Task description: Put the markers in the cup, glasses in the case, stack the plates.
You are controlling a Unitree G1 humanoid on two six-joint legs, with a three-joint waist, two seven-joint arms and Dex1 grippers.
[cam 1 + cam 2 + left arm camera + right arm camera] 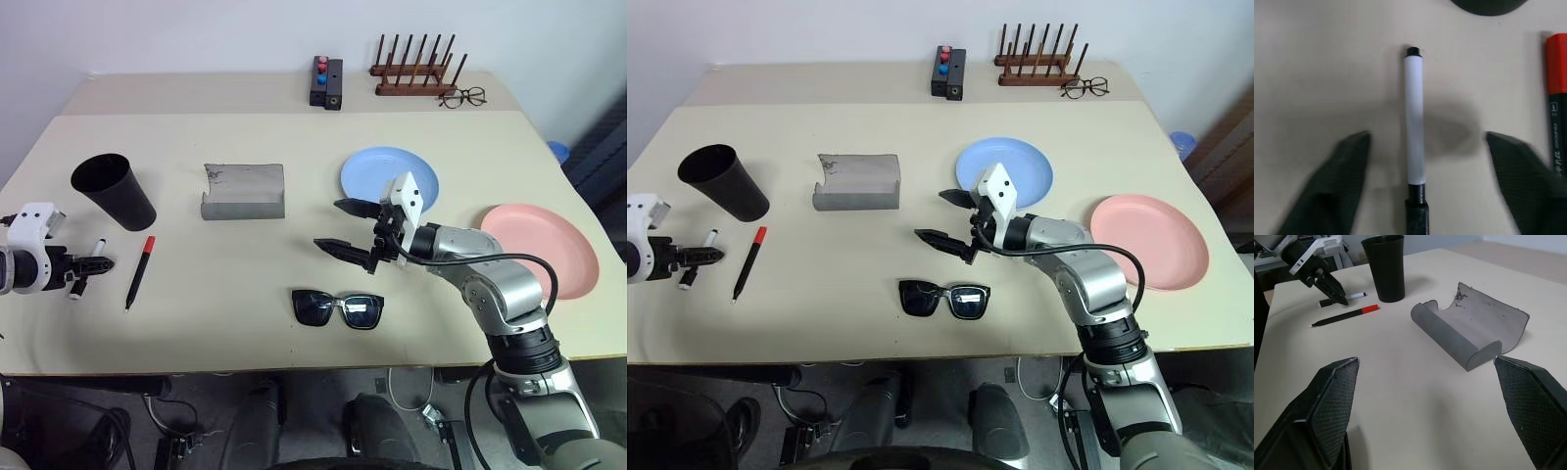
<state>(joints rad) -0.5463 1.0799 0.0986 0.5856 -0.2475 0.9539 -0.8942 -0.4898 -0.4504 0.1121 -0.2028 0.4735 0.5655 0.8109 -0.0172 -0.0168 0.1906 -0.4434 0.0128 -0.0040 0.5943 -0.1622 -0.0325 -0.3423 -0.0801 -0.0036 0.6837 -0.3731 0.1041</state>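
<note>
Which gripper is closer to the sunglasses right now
Right. The right gripper hovers just behind the sunglasses near the table's middle; the left gripper is far off at the table's left edge, straddling a white marker.

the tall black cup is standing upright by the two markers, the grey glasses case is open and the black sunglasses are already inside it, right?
Not quite. The black-framed sunglasses with dark lenses lie on the table in front of the open flat grey glasses case, not inside it, as the left eye view shows. The rest holds: the tall black tapered cup stands beside the red-capped black marker and the white marker.
</note>
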